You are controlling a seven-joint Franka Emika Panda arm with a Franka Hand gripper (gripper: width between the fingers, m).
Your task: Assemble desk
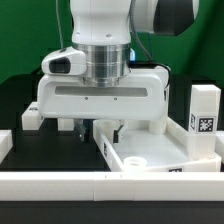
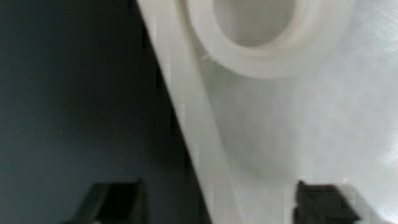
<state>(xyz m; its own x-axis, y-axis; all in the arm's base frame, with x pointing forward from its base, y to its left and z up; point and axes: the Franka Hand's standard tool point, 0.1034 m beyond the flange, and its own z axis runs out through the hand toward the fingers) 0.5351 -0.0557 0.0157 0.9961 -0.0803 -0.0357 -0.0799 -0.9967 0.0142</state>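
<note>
The claw [image 1: 98, 128] hangs low in the middle of the exterior view, over the end of the desk top [image 1: 165, 150] that lies toward the exterior view's left. The top lies flat on the black table [image 1: 40, 150], in the lower right of that frame. In the wrist view the fingers [image 2: 116, 200] stand apart and open, one on each side of the top's raised rim [image 2: 199, 120], gripping nothing. A round socket [image 2: 267, 40] sits just beyond. A tagged leg [image 1: 203, 112] stands upright at the exterior view's right.
</note>
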